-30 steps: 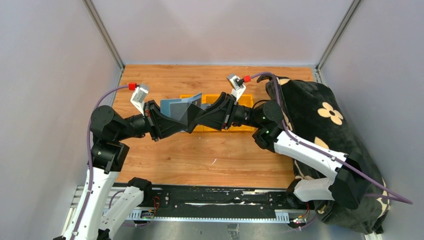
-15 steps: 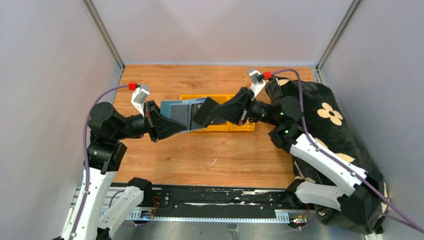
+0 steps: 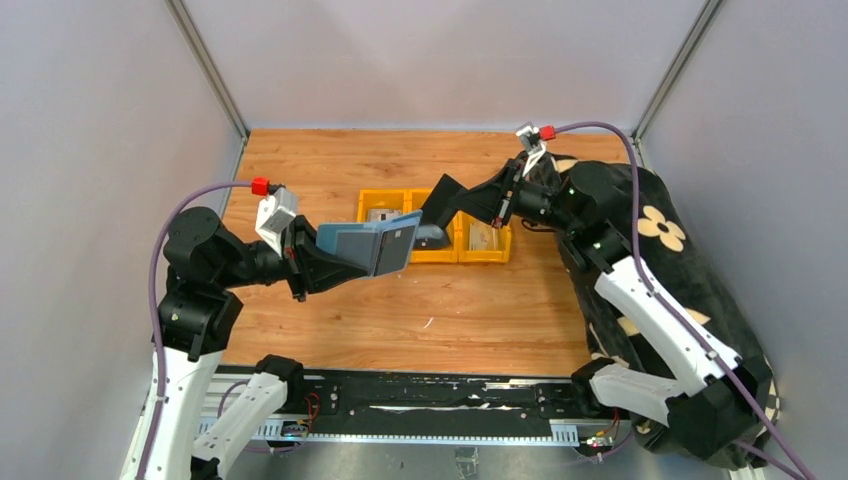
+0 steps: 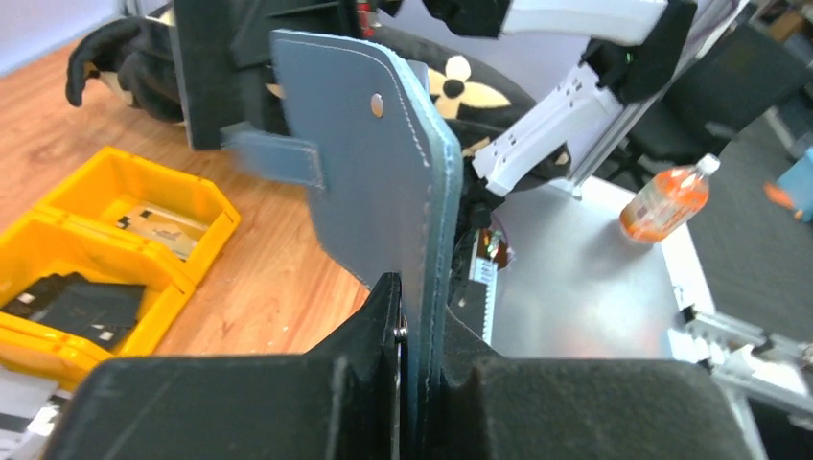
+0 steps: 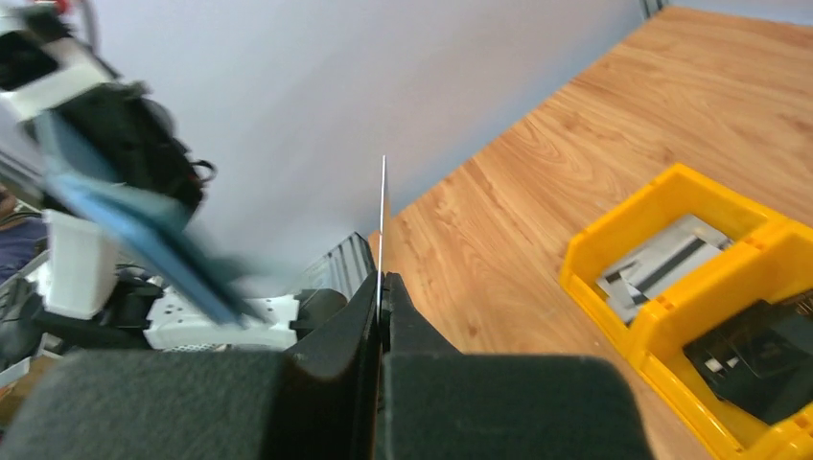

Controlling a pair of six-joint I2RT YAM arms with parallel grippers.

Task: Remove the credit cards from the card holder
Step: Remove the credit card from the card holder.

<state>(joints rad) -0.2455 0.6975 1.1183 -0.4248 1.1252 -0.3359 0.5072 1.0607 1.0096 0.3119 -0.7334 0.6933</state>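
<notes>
Right jaws pinch one credit card [image 5: 383, 216] edge-on over the yellow bins [image 3: 480, 256]. Left jaws clamp the card holder [image 3: 368, 245] upright, at 8 o'clock from the right jaws.

The card holder [image 4: 383, 172] has its lower edge buried between the jaws of the left gripper [image 4: 414, 316]; whether anything is left inside cannot be told. From the right wrist it is only a blue blur. The credit card [image 5: 383, 211] pinched in the right gripper [image 5: 381, 287] shows edge-on as a thin line, face and colour unseen. The yellow bins [image 5: 671, 249] run off that picture's right edge. Print on the cards in the bins [image 4: 158, 222] is too small to read.
</notes>
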